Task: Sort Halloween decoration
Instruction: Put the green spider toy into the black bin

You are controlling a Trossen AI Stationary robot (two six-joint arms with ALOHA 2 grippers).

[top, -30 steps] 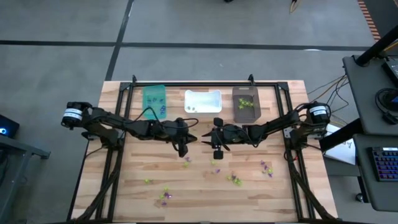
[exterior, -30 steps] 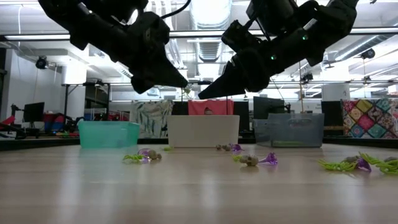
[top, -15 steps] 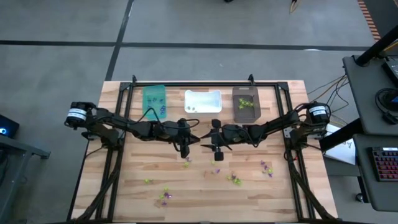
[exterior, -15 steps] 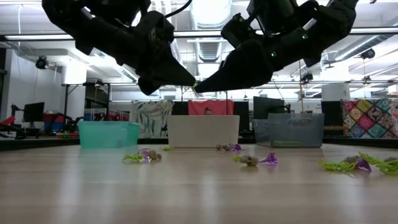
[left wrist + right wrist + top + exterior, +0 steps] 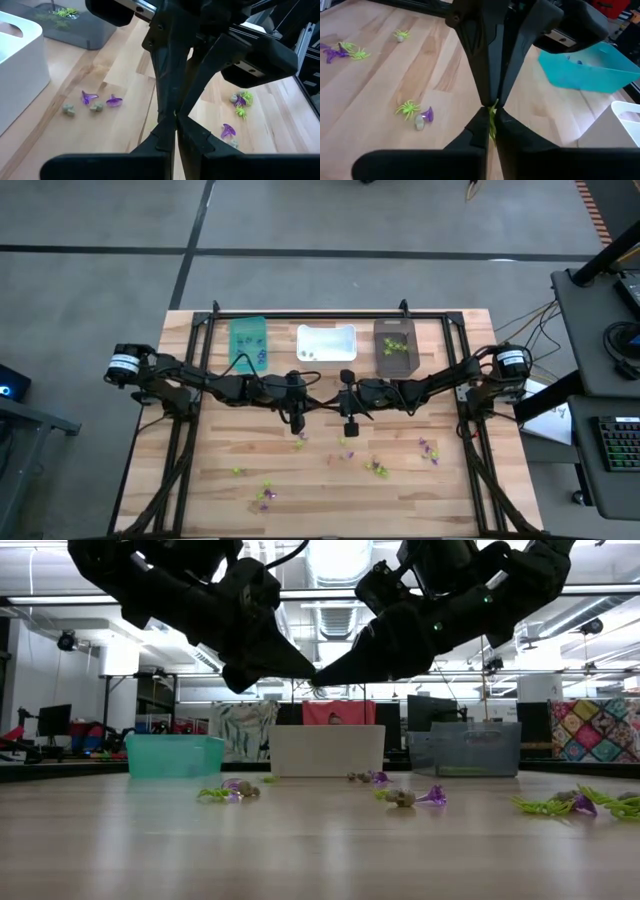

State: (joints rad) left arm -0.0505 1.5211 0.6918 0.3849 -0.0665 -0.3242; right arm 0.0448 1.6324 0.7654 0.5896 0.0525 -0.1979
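I have both arms mid-table — left gripper [image 5: 303, 402] and right gripper [image 5: 339, 403] pinched tip to tip on one green trinket [image 5: 492, 111]. Bins [image 5: 326, 343] hold few; most trinkets [image 5: 378, 468] lie unsorted.

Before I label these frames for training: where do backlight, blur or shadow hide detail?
Low view: ceiling lights behind turn both arms into dark silhouettes; the left gripper meets the right gripper with little visible between. Left wrist view: near fingers soft, trinkets on the table sharper. Right wrist view: the lime-green trinket between the tips is clear.
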